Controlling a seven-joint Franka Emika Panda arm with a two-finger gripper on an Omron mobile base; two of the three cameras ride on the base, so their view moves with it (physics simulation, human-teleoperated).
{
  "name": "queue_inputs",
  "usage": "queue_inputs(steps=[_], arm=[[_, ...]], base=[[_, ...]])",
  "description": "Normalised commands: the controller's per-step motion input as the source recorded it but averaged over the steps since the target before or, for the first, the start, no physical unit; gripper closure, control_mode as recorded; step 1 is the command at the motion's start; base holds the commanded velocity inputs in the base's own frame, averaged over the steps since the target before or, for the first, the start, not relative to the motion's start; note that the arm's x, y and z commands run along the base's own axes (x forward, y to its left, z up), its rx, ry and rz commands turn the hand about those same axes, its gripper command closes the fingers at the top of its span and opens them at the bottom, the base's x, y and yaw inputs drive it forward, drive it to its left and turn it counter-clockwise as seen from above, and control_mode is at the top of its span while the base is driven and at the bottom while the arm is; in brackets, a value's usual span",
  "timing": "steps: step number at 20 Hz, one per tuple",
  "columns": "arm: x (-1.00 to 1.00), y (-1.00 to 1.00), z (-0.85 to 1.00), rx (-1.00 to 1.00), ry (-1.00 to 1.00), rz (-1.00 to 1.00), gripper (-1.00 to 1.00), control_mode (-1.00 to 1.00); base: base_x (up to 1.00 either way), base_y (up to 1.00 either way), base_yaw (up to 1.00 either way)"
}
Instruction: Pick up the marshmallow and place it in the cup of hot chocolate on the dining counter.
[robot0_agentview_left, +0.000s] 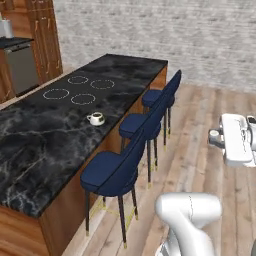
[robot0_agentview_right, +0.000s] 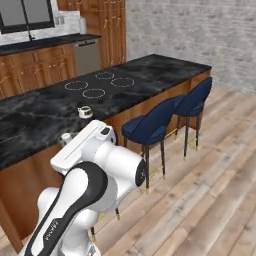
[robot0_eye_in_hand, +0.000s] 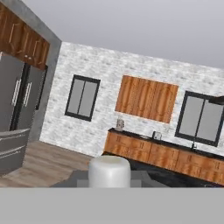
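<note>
Saw a small white cup of hot chocolate (robot0_agentview_left: 96, 118) standing upright on the dining counter (robot0_agentview_left: 35, 145). Sat on the black top with white veins, close to the edge on the stool side. Had dark brown drink inside and a little handle on one side. Stood just beside four thin white rings (robot0_agentview_left: 80, 90) drawn on the top, but not inside any of them. Touched nothing else on the counter. Counted three blue stools (robot0_agentview_left: 112, 172) with round backs lined up along the brown wooden side, on thin dark legs. Spotted the big white arm (robot0_agentview_right: 95, 175) rising near the camera, bent over like an elbow, with a dark band down its side. Found the gripper (robot0_agentview_left: 216, 137) at the end of it, up in the air over the wood floor (robot0_agentview_left: 200, 105). Hung on the far side of the stools from the cup, well apart from it, touching nothing on the counter. Could not make out the jaws well enough to call them spread or squeezed, or to spot anything between them. Looked through the hand view at a white brick wall (robot0_eye_in_hand: 87, 87) with two dark windows (robot0_eye_in_hand: 82, 97). Saw brown wooden cupboards (robot0_eye_in_hand: 146, 98) up on that wall, a long kitchen counter (robot0_eye_in_hand: 144, 151) under them, and a tall grey fridge (robot0_eye_in_hand: 17, 118) off to one side.
</note>
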Motion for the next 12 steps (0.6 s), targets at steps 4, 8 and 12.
queue_inputs(steps=[4, 8, 12], arm=[[0.00, 0.00, 0.00, 0.00, 0.00, 0.00, 1.00, 1.00], [0.00, 0.00, 0.00, 0.00, 0.00, 0.00, 1.00, 1.00], [0.00, 0.00, 0.00, 0.00, 0.00, 0.00, 1.00, 1.00]], base=[[0.47, -0.84, 0.58], [0.35, -0.79, 0.62], [0.20, -0.78, 0.64]])
